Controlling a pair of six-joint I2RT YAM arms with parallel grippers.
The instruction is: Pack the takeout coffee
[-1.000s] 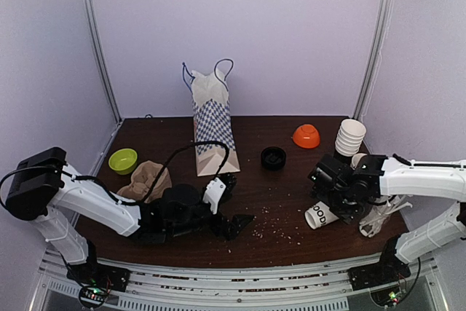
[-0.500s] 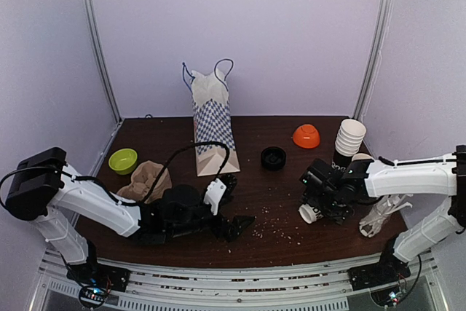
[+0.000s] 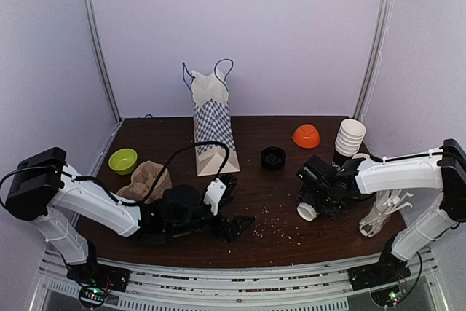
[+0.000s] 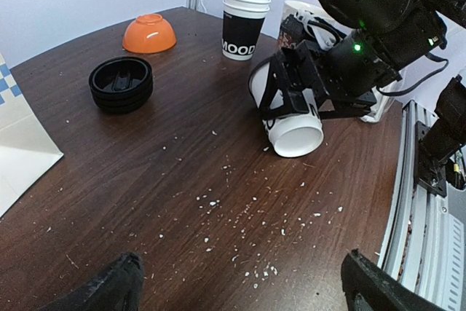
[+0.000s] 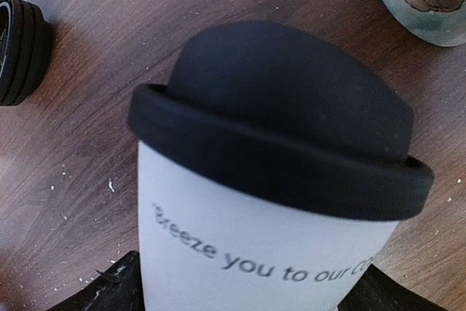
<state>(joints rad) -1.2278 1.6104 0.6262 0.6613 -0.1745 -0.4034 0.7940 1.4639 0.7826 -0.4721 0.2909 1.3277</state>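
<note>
Right gripper [image 3: 314, 193] has moved left, away from the right edge and toward the middle, with most of the shift in the first half second. Cup [image 3: 306, 212] went with it, between the still open fingers. A second ago the cup's black print faced the top camera. Now the print is hidden under the gripper and only the round white base shows, pointing near-left. Right arm [image 3: 397, 171] is stretched further out. Its elbow, cut off by the right frame edge before, is now in view.
</note>
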